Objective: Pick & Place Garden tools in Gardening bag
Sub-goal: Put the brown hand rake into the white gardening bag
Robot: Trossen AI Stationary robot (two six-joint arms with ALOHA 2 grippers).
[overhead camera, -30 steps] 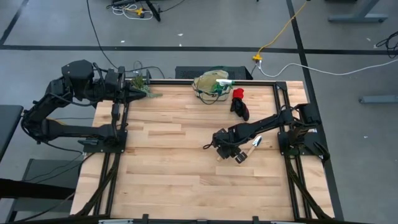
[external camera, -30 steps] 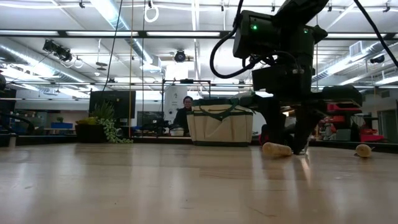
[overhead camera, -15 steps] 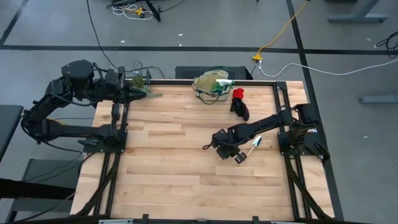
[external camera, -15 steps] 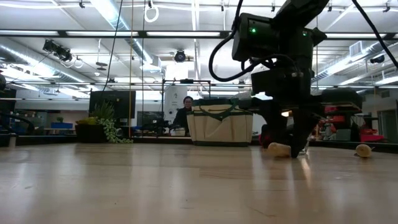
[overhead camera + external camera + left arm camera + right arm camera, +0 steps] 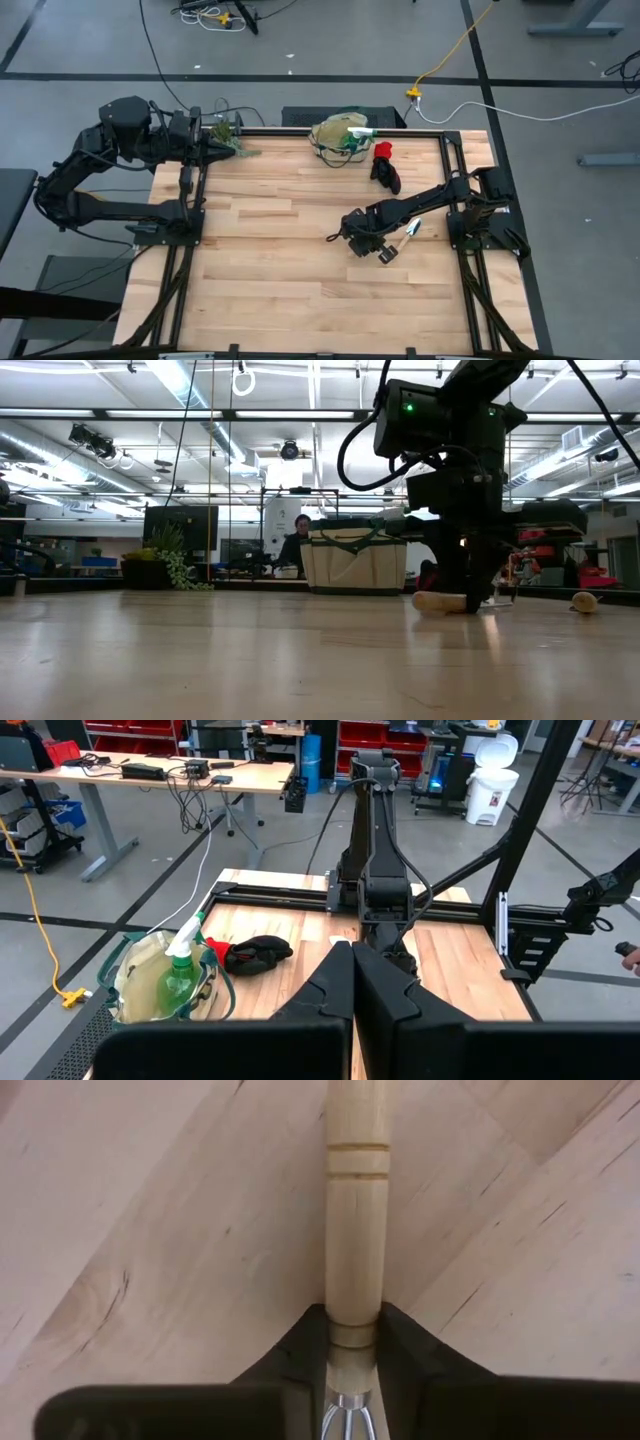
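My right gripper is shut on the wooden-handled hand rake at mid-table, right of centre. The trowel lies flat on the table just right of it, silvery blade toward the far side. The red-and-black glove lies on the table near the beige gardening bag, which stands at the far edge. The green translucent plastic item sits in the bag. My left gripper is shut and empty at the far left corner. My right gripper pinches the rake's wooden handle between its two fingers, at the end next to the metal tines. The fingers point almost straight down onto the handle. The handle lies level at table height; whether it touches the wood I cannot tell.
A small leafy plant stands at the far left corner by my left gripper. The black frame rails run along the table's sides. A person sits in the room beyond the far edge. Bare wood fills the table's near half.
In the low view the rake's handle stood tilted half a second ago. It now lies level and shows longer, its free end farther toward the picture's left. My right gripper has just closed on it.
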